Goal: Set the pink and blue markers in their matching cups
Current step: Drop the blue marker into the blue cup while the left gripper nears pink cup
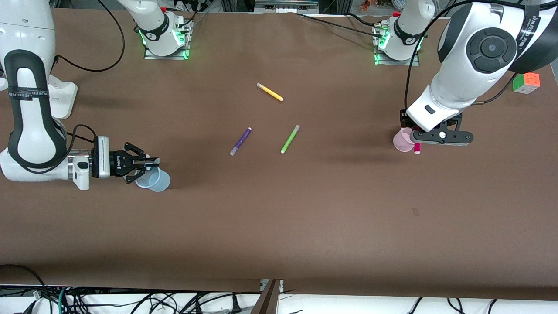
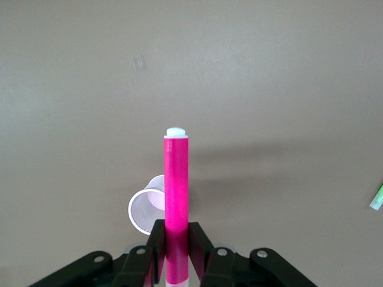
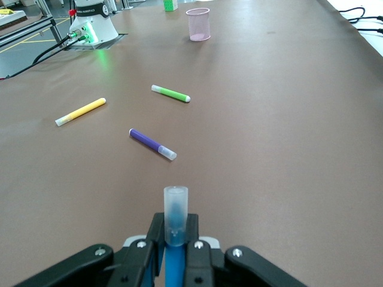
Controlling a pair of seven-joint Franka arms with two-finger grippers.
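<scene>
My left gripper [image 1: 417, 140] is shut on the pink marker [image 1: 417, 149] and holds it roughly level, high above the pale pink cup [image 1: 403, 141] and to one side of it, toward the left arm's end of the table. In the left wrist view the pink marker [image 2: 176, 191] is between the shut jaws of the left gripper [image 2: 176, 232], with the pink cup [image 2: 145, 213] below and beside it. My right gripper [image 1: 148, 165] is shut on the blue marker [image 1: 152, 164], tilted steeply over the light blue cup [image 1: 153, 179]. In the right wrist view the right gripper [image 3: 175, 232] clamps the blue marker [image 3: 176, 218]; the blue cup is hidden there.
A yellow pen [image 1: 270, 92], a purple pen [image 1: 240, 141] and a lime-green pen [image 1: 290, 138] lie mid-table between the two cups. A Rubik's cube [image 1: 526, 82] sits at the table edge at the left arm's end. The pink cup [image 3: 198, 24] shows far off in the right wrist view.
</scene>
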